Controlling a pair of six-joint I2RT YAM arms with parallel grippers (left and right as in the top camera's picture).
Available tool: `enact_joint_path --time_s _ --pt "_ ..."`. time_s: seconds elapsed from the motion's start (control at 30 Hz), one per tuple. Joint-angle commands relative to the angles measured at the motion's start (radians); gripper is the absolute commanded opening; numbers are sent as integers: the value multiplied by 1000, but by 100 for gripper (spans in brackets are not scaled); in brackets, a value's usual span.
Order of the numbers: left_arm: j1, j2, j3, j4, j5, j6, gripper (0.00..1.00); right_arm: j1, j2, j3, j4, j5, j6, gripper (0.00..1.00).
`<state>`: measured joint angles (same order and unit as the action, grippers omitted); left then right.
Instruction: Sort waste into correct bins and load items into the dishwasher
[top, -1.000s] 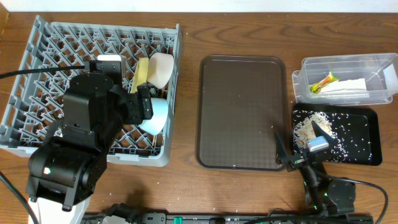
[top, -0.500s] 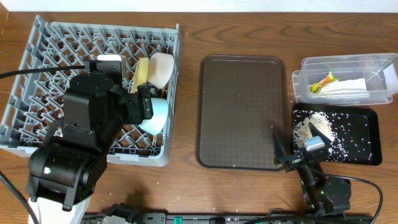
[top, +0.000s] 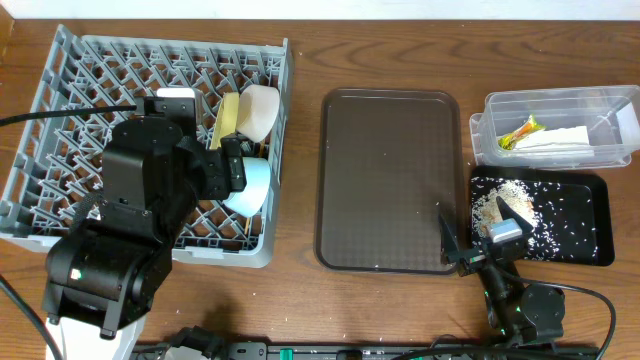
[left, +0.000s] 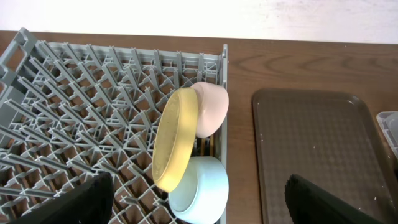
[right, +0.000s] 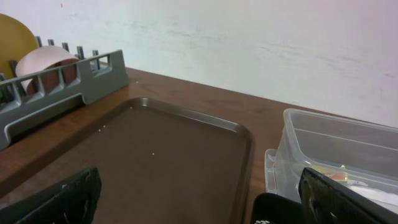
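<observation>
The grey dish rack (top: 60, 110) holds the yellow plate (top: 229, 118) on edge, the white bowl (top: 260, 108) and the light-blue bowl (top: 250, 185) along its right side; all three also show in the left wrist view, the plate (left: 174, 140) among them. My left gripper (top: 232, 165) hangs open and empty above them. The clear tub (top: 620, 105) holds the snack wrapper (top: 520, 135) and the napkin (top: 560, 140). Rice scraps (top: 490, 207) lie in the black tray (top: 590, 250). My right gripper (top: 482, 228) is open and empty at that tray's left edge. Chopsticks are visible in the rack beside the bowls; the cup is not.
The large brown serving tray (top: 388, 180) lies between the rack and the bins; it fills the right wrist view (right: 155, 162). A few white crumbs lie on it and on the table's front edge (top: 350, 335).
My right gripper has barely moved. The left arm and the dishes have not moved.
</observation>
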<state>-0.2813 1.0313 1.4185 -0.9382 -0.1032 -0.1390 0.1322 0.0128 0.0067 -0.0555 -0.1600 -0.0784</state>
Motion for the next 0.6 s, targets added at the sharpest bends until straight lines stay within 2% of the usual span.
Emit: enact_joint_path --time_s 0.0,0.17,0.3,0.43,0.57 --pt "6 0 3 0 6 -16 89 15 -7 -1 -5 6 -8 99" --pt "6 -11 -1 -3 -46 3 89 15 -7 -1 -5 6 -8 99" --pt "31 -95 -70 36 -100 3 89 15 -7 -1 -5 6 -8 99" --pt "128 -233 -211 180 -98 -74 89 15 -7 -1 -5 6 -8 99" --pt "198 -379 -370 343 -53 -84 89 15 -7 -1 -5 6 -8 99"
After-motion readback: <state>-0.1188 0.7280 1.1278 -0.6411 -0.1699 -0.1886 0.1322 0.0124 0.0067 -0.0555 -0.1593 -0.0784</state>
